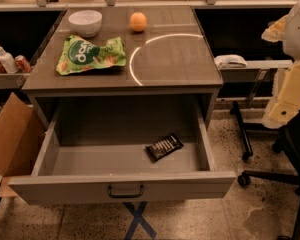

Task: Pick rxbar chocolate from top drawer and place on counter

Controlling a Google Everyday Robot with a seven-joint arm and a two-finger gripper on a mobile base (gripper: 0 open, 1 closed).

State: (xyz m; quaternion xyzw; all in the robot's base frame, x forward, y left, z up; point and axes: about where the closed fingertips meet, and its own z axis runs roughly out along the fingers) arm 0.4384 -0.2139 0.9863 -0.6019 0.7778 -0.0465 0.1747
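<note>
One square grey-brown counter point(175, 64) fills the upper middle of the view, and a thin white arc point(136, 54) is marked across its top. Directly beneath the counter, the top drawer point(65, 186) is pulled fully open toward the camera; a dark curved handle point(126, 191) is fixed at the middle of its front panel.

Left of the counter and lower, a brown cardboard box point(12, 134) is propped on the floor, just beside the drawer's left wall. Right of the counter, the base and wheels of a black office chair point(270, 174) are seen on the speckled floor.

The gripper point(290, 84) is seen as a pale, cream-and-white shape at the right edge of the view. It is held well apart from the counter, beyond its right side, and nothing is touched by it. Whether it is open or closed cannot be told.

On the counter's left half a large green snack bag point(90, 54) is laid flat. A white bowl point(85, 21) is set just behind the bag, near the counter's back left corner.

The rxbar chocolate point(164, 147) is found below the counter, on the drawer floor, right of centre and turned at a slant.

An orange point(138, 21) is placed at the back of the counter, right of the bowl and apart from it.
</note>
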